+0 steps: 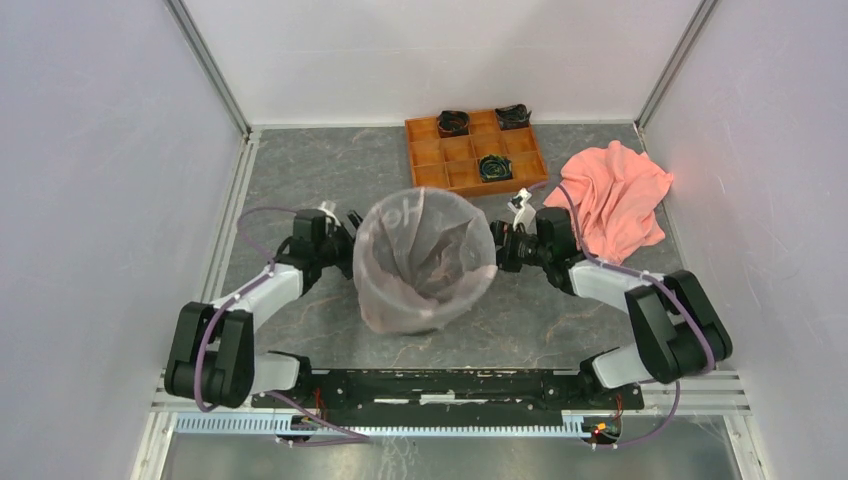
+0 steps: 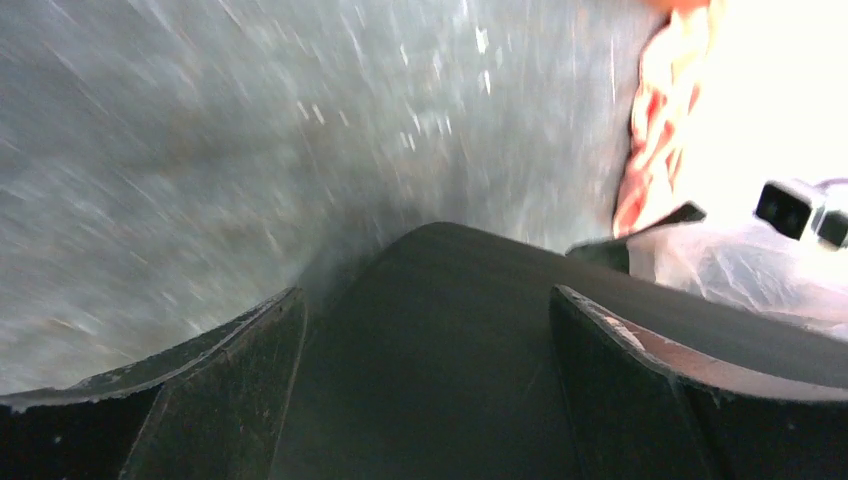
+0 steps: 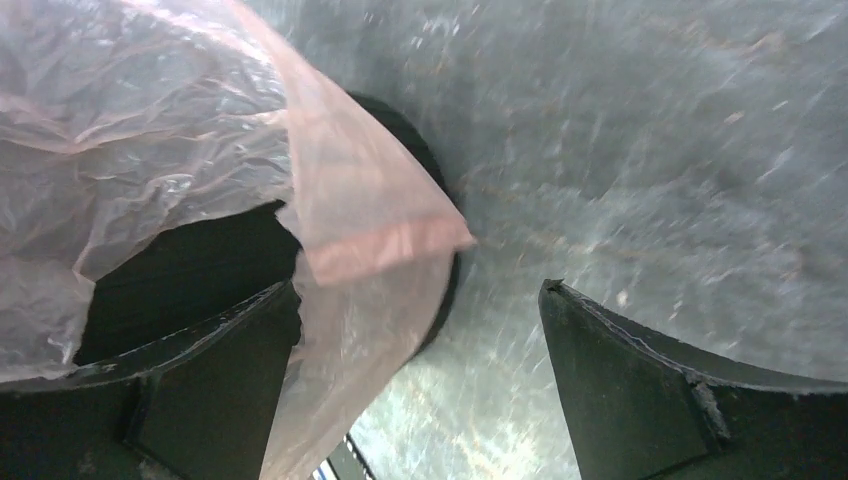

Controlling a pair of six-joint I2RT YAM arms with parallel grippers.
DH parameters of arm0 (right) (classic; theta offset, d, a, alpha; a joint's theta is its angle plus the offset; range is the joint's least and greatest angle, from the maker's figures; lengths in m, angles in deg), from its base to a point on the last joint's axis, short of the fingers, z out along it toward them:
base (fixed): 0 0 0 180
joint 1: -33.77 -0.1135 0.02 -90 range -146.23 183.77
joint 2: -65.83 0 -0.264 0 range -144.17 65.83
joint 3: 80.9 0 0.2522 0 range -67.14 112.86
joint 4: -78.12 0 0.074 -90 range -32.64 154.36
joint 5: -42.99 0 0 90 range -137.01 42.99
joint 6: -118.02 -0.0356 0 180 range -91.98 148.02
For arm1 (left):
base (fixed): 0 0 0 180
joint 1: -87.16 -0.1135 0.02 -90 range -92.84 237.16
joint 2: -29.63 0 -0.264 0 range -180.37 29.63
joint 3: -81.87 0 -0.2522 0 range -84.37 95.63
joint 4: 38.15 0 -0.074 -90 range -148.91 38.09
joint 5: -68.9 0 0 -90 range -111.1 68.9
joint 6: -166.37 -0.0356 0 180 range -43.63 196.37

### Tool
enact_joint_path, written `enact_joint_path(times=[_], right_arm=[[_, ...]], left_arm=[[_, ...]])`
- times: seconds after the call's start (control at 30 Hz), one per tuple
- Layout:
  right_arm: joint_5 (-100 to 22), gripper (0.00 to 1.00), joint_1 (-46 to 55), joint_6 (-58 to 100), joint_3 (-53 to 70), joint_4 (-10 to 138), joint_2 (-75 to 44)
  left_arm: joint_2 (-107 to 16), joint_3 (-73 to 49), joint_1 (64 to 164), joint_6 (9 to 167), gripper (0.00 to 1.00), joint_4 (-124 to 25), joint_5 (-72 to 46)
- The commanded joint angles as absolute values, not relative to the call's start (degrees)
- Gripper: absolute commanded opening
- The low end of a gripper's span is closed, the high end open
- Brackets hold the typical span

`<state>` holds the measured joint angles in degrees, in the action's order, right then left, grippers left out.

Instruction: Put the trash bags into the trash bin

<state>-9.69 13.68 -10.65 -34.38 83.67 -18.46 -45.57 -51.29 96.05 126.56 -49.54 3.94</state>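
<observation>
Left claw (image 1: 350,228): the fingers (image 2: 230,380) are spread wide and nothing is pinched. It is held at the left side of the bin (image 2: 440,350), whose bare black wall is seen just ahead, between the fingers.
Right claw (image 1: 497,250): the fingers (image 3: 220,370) are spread wide as well and nothing is pinched. It is held at the opposite side of the bin, turned toward the left claw.
Bin: it is placed upright between the two claws, very near to both. Contact cannot be told.
Bag (image 1: 425,255): it is laid over the mouth of the bin, between the claws. The middle is sunk inside and the edge is hung down the outer wall. In the right wrist view, a loose flap is seen between the fingers of the right claw.
Table (image 1: 300,170): grey, marbled, seen under both claws.
Tray (image 1: 412,155): orange, beyond the claws, well apart from them. Three dark rolls (image 1: 494,167) are kept in its compartments.
Cloth (image 1: 615,195): salmon, crumpled, beyond the right claw and to its right.
</observation>
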Motion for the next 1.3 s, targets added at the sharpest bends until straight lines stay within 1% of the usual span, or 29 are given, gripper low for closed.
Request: enact_joint_path(times=[0.0, 0.17, 0.3, 0.43, 0.57, 0.67, 0.77, 0.83, 0.93, 1.03, 1.17, 1.27], right_arm=[[-10.3, 0.98, 11.1, -6.6, -37.4, 80.2, -10.4], [-15.6, 0.98, 11.1, -4.2, -43.2, 73.3, 0.4], [-19.6, 0.98, 11.1, -8.6, -46.3, 76.9, 4.3], [-22.4, 0.98, 11.1, -9.5, -42.2, 79.4, 1.3], [-21.1, 0.98, 11.1, -8.1, -34.6, 77.9, -5.3], [-19.2, 0.97, 10.5, -12.7, -35.2, 83.8, -7.3], [-21.2, 0.97, 9.0, -15.9, -37.0, 88.2, -7.5], [-21.5, 0.97, 8.8, -16.7, -36.7, 89.5, -8.2], [-24.5, 0.98, 9.0, -11.3, -32.1, 83.1, -9.1], [-26.4, 0.98, 9.9, -4.8, -27.8, 75.3, -9.3], [-27.9, 0.98, 10.9, 1.4, -26.0, 69.2, -7.6], [-30.3, 0.98, 11.0, 5.1, -24.9, 65.3, -6.2]], left_arm=[[-39.6, -55.2, 102.6, 130.8, 0.96, -48.0, 6.6], [-34.1, -58.8, 104.7, 133.2, 0.96, -48.6, 4.3], [-35.1, -59.3, 105.7, 135.0, 0.96, -46.7, 2.0], [-40.2, -55.4, 105.8, 133.7, 0.96, -46.4, 0.0], [-44.3, -50.2, 106.0, 132.5, 0.97, -46.6, 1.4], [-46.2, -49.2, 107.2, 134.3, 0.97, -44.2, 1.7], [-48.6, -49.6, 110.1, 138.7, 0.97, -37.9, 1.0], [-52.1, -46.7, 112.0, 139.1, 0.97, -37.0, 0.8], [-56.6, -40.9, 111.7, 136.0, 0.98, -41.9, -0.1], [-55.8, -36.6, 108.0, 129.5, 1.0, -50.5, -4.3], [-49.4, -33.4, 99.2, 121.7, 1.0, -65.0, -10.4], [-41.5, -31.2, 95.0, 117.6, 1.0, -74.9, -16.4]])
